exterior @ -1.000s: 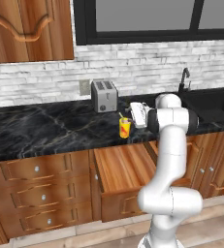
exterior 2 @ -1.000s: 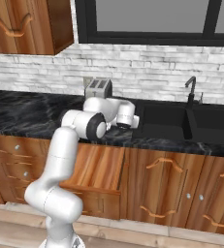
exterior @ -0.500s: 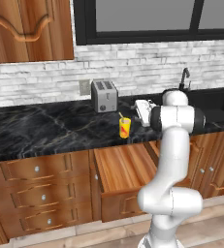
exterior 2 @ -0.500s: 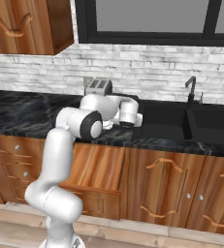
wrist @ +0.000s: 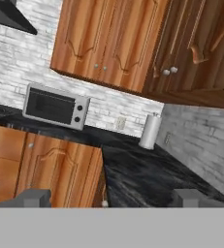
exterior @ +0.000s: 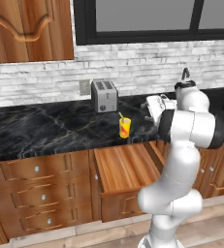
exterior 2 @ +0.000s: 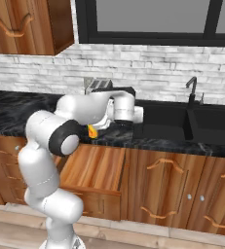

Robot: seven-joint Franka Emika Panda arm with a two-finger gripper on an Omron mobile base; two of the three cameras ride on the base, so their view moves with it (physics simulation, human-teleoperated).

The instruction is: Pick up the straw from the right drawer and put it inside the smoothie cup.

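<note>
You have one yellow cup (exterior: 125, 128) standing near the front edge of the black counter (exterior: 45, 128) with one thin straw (exterior: 120, 116) poking out of its top, one toaster (exterior: 104, 96) behind it by the wall, and one drawer (exterior: 125, 167) pulled open just below the cup. Your gripper (wrist: 111, 197) hangs released, fingers wide apart with nothing between them, looking along a far counter toward one microwave (wrist: 56, 106) and one paper towel roll (wrist: 150, 131). Bare counter stretches left of the cup.
</note>
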